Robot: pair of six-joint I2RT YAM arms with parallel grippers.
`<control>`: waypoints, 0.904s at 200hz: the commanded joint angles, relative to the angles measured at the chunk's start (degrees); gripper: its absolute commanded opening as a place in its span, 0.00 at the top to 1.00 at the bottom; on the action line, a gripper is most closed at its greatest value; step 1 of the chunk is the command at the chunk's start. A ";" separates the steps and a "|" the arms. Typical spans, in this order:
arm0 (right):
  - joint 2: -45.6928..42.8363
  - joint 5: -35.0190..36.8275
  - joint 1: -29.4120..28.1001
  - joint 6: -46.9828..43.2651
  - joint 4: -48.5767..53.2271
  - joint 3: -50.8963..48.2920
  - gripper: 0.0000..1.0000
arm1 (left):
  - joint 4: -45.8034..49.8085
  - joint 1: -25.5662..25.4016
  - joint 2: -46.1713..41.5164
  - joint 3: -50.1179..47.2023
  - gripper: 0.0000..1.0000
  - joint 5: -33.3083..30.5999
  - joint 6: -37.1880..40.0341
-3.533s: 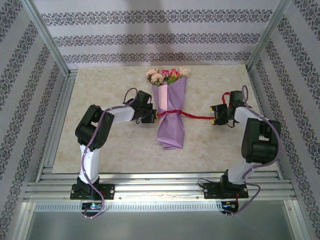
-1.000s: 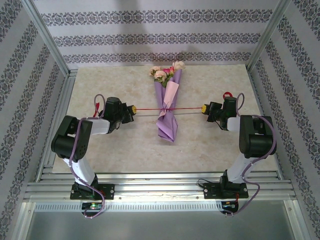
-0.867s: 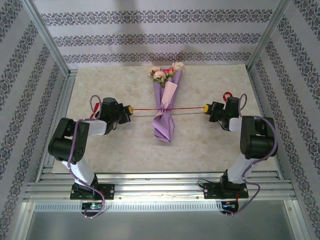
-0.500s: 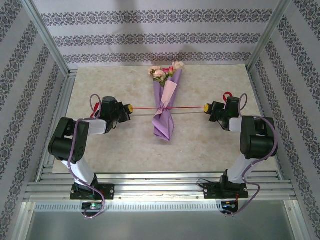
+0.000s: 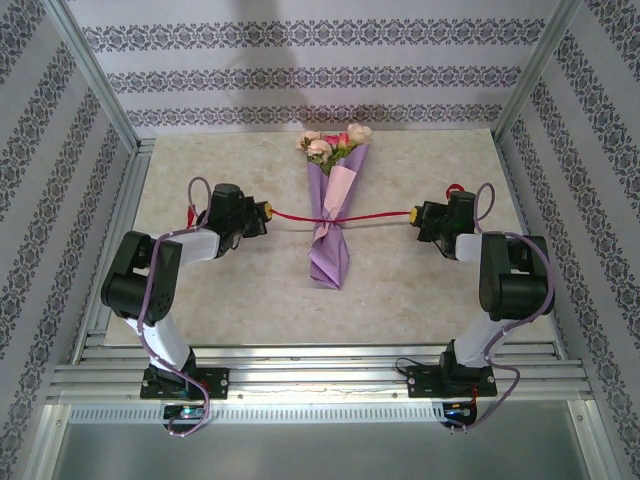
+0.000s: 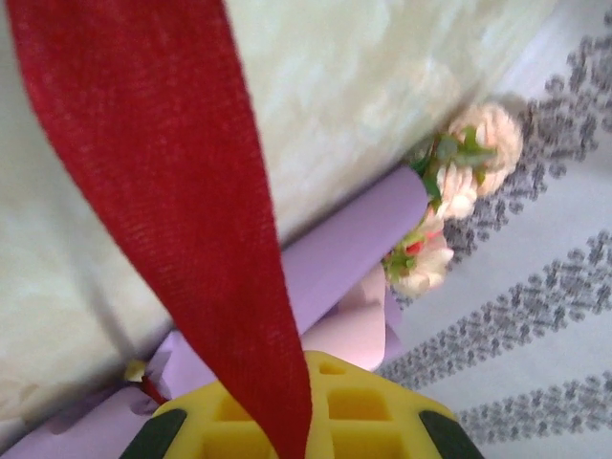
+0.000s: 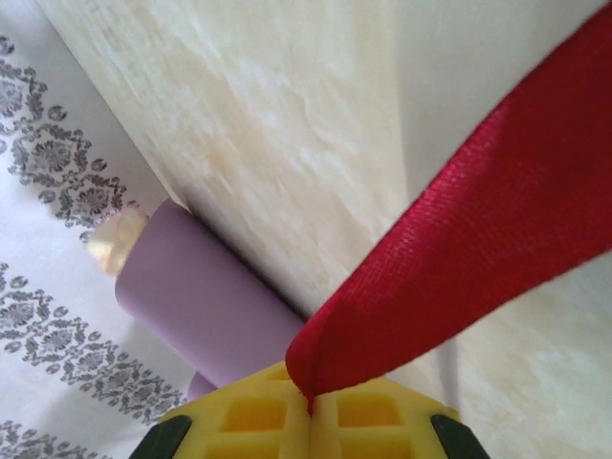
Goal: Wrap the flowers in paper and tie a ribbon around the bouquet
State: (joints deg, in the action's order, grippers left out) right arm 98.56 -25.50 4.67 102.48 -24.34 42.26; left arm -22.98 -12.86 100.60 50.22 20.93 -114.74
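Note:
The bouquet [image 5: 330, 225] lies at the table's middle, a purple paper [image 5: 327, 255] cone with a pink inner edge. The flowers [image 5: 333, 141] point to the far wall. The red ribbon [image 5: 295, 214] is knotted round the cone's waist and runs out to both sides with a slight sag. My left gripper [image 5: 265, 210] is shut on its left end and my right gripper [image 5: 414, 212] is shut on its right end. In the left wrist view the ribbon [image 6: 163, 191] enters the yellow fingers [image 6: 373, 411], with paper [image 6: 354, 239] and flowers [image 6: 459, 182] beyond. In the right wrist view the ribbon [image 7: 459, 268] is pinched in the gripper [image 7: 309, 406].
The marble-look table [image 5: 220, 290] is bounded by aluminium rails [image 5: 110, 260] on the left and near sides and by patterned walls. Loose ribbon tails [image 5: 188, 212] curl behind the left wrist and the right wrist [image 5: 455, 187].
The left gripper has moved slightly toward the bouquet and the far wall. The ribbon, taut a second ago, now sags a little. The bouquet has barely shifted.

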 commanded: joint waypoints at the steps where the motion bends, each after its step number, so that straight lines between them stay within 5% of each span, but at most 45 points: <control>1: -3.87 2.80 -2.26 -2.58 4.04 0.84 1.00 | 2.23 -3.24 0.11 2.17 1.00 -0.83 2.63; 48: -6.54 1.90 4.55 -5.49 3.57 -4.56 1.00 | 3.64 0.02 -3.85 -1.49 1.00 -1.12 4.08; 111: -6.25 -0.68 15.79 -8.22 4.15 -7.35 1.00 | 7.82 11.80 -11.01 -10.86 1.00 -0.26 5.67; 181: -6.80 -0.70 13.40 -7.99 5.48 -7.23 1.00 | 13.87 9.32 -8.89 -8.72 0.96 4.44 5.87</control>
State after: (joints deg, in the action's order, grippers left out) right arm 92.49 -34.02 18.11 95.55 -19.11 34.98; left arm -15.64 -4.38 91.05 39.59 27.24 -109.86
